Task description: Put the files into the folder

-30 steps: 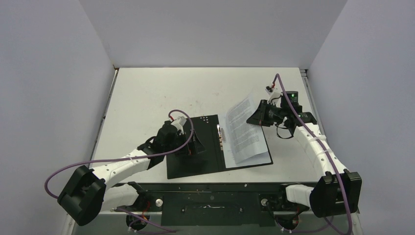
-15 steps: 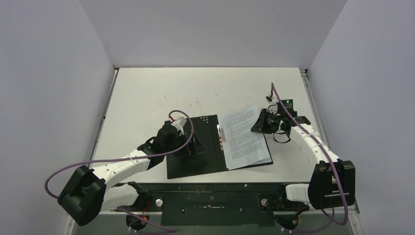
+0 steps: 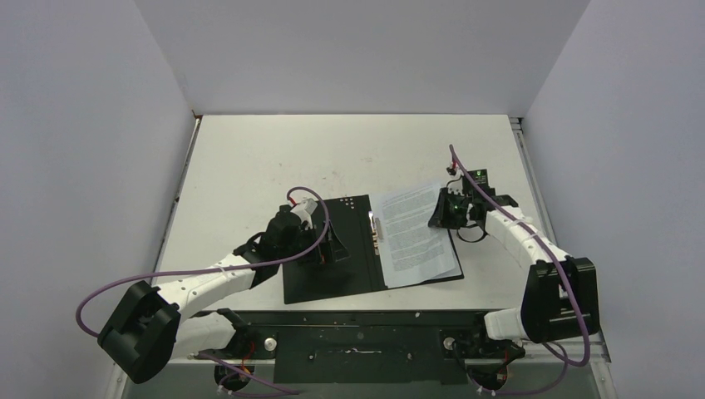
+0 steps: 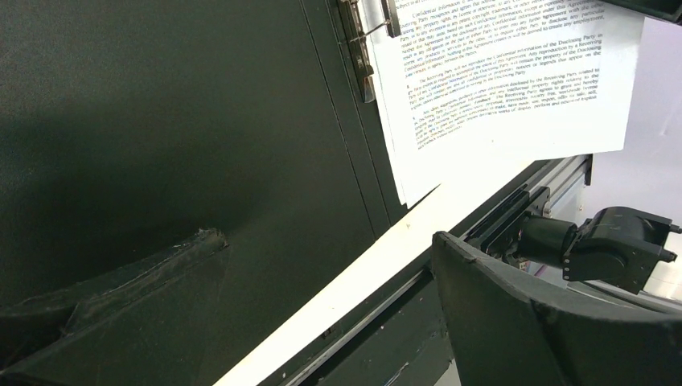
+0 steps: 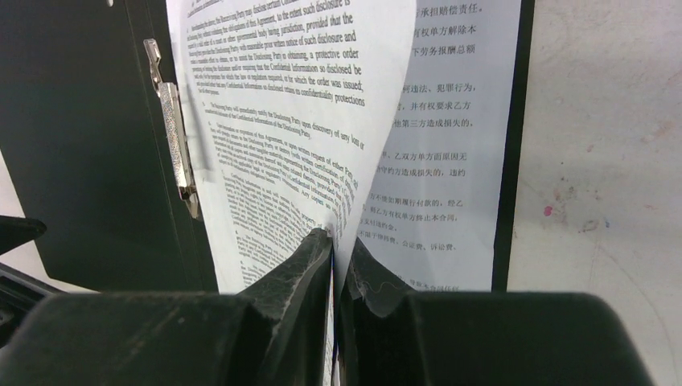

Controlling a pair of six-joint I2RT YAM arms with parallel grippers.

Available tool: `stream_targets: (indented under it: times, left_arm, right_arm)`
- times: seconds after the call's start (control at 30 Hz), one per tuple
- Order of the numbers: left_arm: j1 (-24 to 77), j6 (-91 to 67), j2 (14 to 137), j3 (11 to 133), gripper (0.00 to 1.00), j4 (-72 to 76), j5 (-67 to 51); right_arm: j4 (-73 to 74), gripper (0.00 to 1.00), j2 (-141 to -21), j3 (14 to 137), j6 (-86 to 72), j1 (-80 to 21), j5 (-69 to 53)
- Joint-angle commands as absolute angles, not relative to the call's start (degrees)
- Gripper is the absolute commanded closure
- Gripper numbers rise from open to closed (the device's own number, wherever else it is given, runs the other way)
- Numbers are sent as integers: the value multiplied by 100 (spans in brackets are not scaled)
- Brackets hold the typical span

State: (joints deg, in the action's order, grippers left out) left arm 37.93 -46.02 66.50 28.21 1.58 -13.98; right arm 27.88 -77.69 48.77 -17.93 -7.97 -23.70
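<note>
right gripper (image 5: 334, 241) pinched tight on the top white printed paper sheet (image 5: 281, 121) over the open flat black folder (image 3: 332, 278), left gripper (image 4: 322, 249) spread wide, holding nothing.

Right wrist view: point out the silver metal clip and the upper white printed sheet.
silver metal clip (image 5: 177, 149): right wrist view, middle of its bar.
upper white printed sheet (image 5: 273, 121): right wrist view, its printed text area.
</note>
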Motion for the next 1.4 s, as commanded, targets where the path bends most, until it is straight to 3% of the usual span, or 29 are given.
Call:
stream_targets:
  times: [0.0,0.43,0.83,1.37]
  left_arm:
    - [3823,-4524,6618,2811,3,492,-1494]
    - [3828,-4526,6655,2804,3,510,-1494]
    - [3825,-4532,6724,2830,3,507,-1487]
    - [3828,-4620,6386,2808,3,330,-1393]
  right_arm:
    - [2393,89,-7920,5027,-1705,-836,-2211]
    - [1919,80,-8265,4807,-1789,-839,-2086]
    - [1768,58,-8174,4510,-1890,-839,-1891]
    - [1964,20,-7839,4752,-1895,-836,-562]
